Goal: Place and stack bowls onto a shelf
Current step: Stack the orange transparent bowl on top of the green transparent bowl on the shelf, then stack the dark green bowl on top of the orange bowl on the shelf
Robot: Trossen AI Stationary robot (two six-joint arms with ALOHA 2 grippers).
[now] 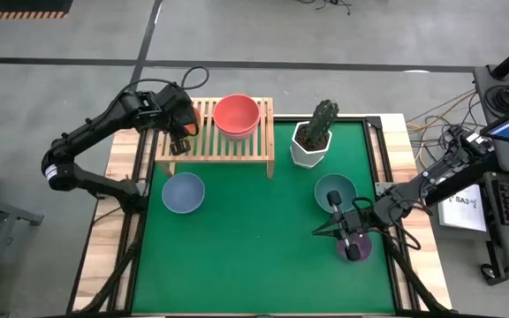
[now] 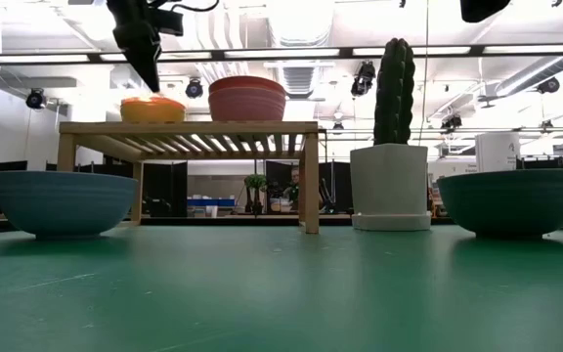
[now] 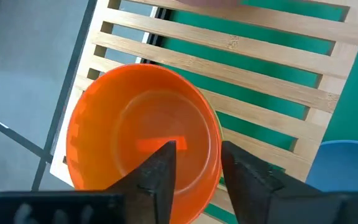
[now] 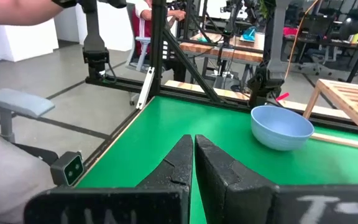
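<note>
Low view, from table height: a green mat (image 2: 262,293) fills the foreground. Nearest stand two large bowls on the mat, a blue-grey bowl (image 2: 64,202) at one side and a teal bowl (image 2: 511,201) at the other. Behind them is the low wooden shelf (image 2: 192,134) with a slatted top. Beside it is a white pot (image 2: 390,186) holding a tall green cactus (image 2: 394,90).

On the shelf, a small red-orange bowl (image 2: 152,109) sits near one end, on top of another small bowl whose colour barely shows. Next to it a coral-red bowl (image 2: 247,98) is nested in a pink one.

From above, the left gripper (image 1: 180,140) hovers over the shelf's left end, just above the red-orange bowl. Its wrist camera looks down into that bowl, and its two dark fingers (image 3: 160,174) stand slightly apart with nothing between them.

The right gripper (image 1: 350,237) is at the near right of the mat, beside the teal bowl and over a purple bowl (image 1: 354,249). Its wrist camera shows its fingers pressed together, empty.

Farthest off, past the table's edge, a person's sleeve (image 4: 17,9) shows in the room
</note>
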